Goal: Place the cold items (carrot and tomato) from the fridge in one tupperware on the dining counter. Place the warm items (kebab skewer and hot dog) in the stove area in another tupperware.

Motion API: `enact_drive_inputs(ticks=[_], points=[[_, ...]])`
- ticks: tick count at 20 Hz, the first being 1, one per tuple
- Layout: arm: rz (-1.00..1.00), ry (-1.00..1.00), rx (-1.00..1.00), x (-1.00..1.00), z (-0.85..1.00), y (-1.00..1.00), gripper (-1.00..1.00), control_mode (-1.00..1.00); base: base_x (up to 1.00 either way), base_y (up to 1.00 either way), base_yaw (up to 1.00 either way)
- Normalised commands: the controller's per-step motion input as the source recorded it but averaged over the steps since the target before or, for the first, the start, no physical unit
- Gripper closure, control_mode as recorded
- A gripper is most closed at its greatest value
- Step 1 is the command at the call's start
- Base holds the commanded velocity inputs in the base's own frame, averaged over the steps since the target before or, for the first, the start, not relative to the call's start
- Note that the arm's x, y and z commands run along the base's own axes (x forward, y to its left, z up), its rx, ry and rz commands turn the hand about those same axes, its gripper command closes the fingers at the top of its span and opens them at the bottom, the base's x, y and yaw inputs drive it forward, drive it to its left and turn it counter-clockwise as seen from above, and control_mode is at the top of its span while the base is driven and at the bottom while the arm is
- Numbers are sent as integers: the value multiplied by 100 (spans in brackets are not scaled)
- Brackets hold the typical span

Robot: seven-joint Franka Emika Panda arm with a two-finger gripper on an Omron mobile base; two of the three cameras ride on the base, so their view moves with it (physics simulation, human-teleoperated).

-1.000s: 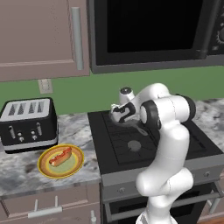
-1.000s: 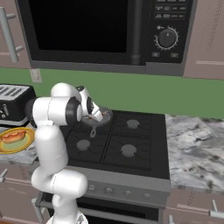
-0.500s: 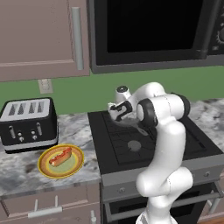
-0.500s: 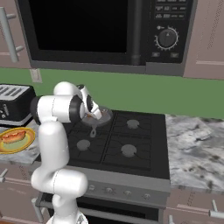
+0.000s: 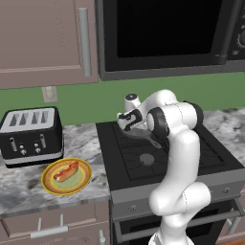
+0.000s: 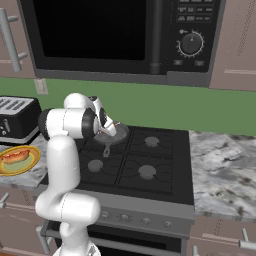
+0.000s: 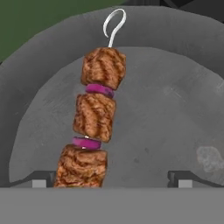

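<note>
The kebab skewer [image 7: 94, 116], brown meat chunks with purple onion on a metal pin, lies in a grey pan [image 7: 166, 109] on the stove's back left burner. My gripper [image 7: 111, 180] hangs open just above the pan, and the skewer's lowest chunk sits between the fingertips, close to the left one [image 7: 41, 179]. From the base, the gripper [image 5: 128, 118] points down into the pan [image 6: 116, 134]. The hot dog [image 5: 66, 171] rests on a yellow plate [image 5: 82, 180] on the counter left of the stove. Carrot, tomato and tupperware are out of view.
A black toaster [image 5: 31, 136] stands at the back left of the marble counter [image 5: 19, 191]. The black stove [image 5: 191, 158] has a microwave [image 5: 162, 33] low overhead. More counter [image 6: 225, 160] lies right of the stove.
The hand has shifted slightly left. The jaws stay open and the skewer has not moved.
</note>
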Motion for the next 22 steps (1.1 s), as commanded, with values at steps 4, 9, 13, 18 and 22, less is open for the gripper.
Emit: enact_drive_inputs(ticks=[4,9,13,18,22], points=[[0,13,0,9,-25,1,100,-100,0,0,0],[0,9,0,7,-24,0,100,-100,0,0,0],[0,5,0,1,-25,0,100,-100,0,0,0],[0,1,0,0,-24,0,100,-100,0,0,0],[0,-4,0,-12,-5,0,100,-100,0,0,0]])
